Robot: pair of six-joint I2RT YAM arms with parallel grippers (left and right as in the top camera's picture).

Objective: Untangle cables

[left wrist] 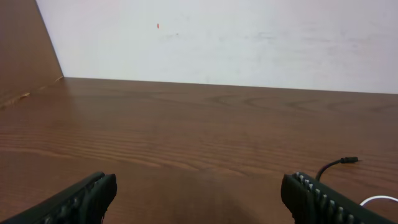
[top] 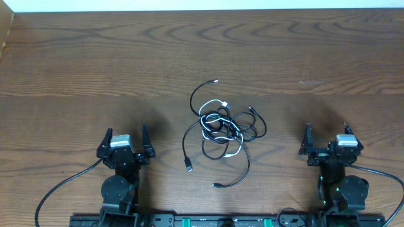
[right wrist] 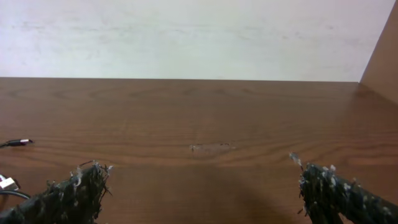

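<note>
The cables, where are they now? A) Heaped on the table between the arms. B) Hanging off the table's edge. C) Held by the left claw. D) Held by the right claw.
A: the cables lie heaped on the table, between the open left gripper and open right gripper, touching neither.

The table (top: 76,57) was dark, grained wood with a faint gloss; the cables (top: 222,129) looked smooth, matt plastic.

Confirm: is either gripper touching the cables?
No: in the overhead view, the left gripper and right gripper stand open on either side of the cables, well apart from them.
</note>
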